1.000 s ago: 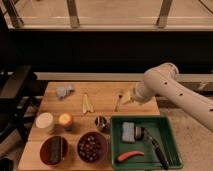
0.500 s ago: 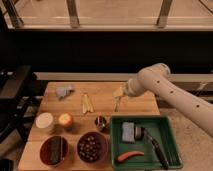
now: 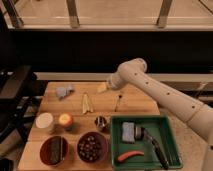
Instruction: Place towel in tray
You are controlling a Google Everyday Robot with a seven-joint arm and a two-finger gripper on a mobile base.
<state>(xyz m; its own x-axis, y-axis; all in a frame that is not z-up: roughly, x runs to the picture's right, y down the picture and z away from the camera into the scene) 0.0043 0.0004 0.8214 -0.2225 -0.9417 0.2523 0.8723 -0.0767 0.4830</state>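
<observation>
**Partly hidden: the gripper (image 3: 103,87) over the far side of a crowded wooden table (image 3: 135,104)**

Much of this scene is hard for us to read. One white arm (image 3: 150,87) enters from the right edge, where its base is cut off, and reaches across to the far middle of the table. Its gripper shows only as a pale tan tip, and it is partly open, but we cannot tell whether it holds anything.

We count one towel (image 3: 64,91), a small crumpled grey-blue heap at the far left of the table. It lies to the left of the gripper, not touching it, and well apart from the tray.

We count one tray (image 3: 169,134), green, at the near right corner, with three things inside. These are a grey-blue block (image 3: 128,131), a dark-handled tool (image 3: 153,145) and an orange-red piece (image 3: 131,155) whose nature we cannot make out.

On the bare wood we count two dark red bowls at the near edge. The left bowl (image 3: 54,150) holds something dark, and the right bowl (image 3: 92,146) holds small round pieces. Behind them stand one white round container (image 3: 44,121), one orange object (image 3: 65,119) and one small metal cup (image 3: 101,122). Farther back lie one yellowish strip (image 3: 86,102) and one thin dark utensil (image 3: 118,102).

A black seat (image 3: 15,90) is cut off at the left edge.
</observation>
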